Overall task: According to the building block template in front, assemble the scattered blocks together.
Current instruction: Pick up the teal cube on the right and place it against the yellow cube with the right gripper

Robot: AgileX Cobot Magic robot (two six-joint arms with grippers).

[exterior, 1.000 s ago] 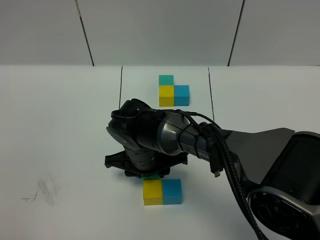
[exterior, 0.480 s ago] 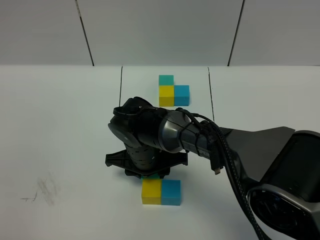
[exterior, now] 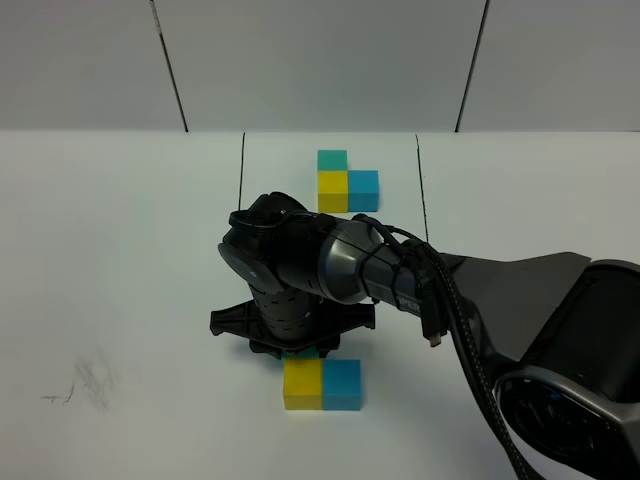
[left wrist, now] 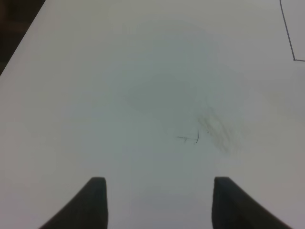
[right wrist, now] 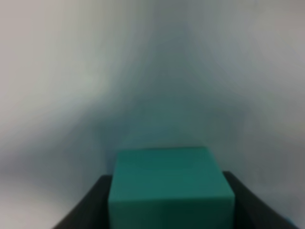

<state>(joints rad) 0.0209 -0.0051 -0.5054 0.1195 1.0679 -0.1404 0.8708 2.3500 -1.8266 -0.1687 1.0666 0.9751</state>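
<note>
1. The left gripper [left wrist: 155, 202] is spread wide over bare table [left wrist: 143, 95], nothing held.
2. The teal-green cube [right wrist: 169, 188] is clasped between the right gripper [exterior: 298, 348] fingers, just behind the joined yellow cube [exterior: 303, 385] and blue cube [exterior: 343, 384].
3. Only seating and release appear left, matching the building block template [exterior: 345, 182].

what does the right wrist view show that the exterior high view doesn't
Only the right wrist view shows the teal-green cube close up, sitting between the right gripper jaws; whether they grip it is unclear.

Only the exterior high view shows the template between black lines, the joined yellow cube and blue cube, and a smudge on the table.

Both show the white table and the right arm's end; overhead, only a green sliver peeks from under it.
</note>
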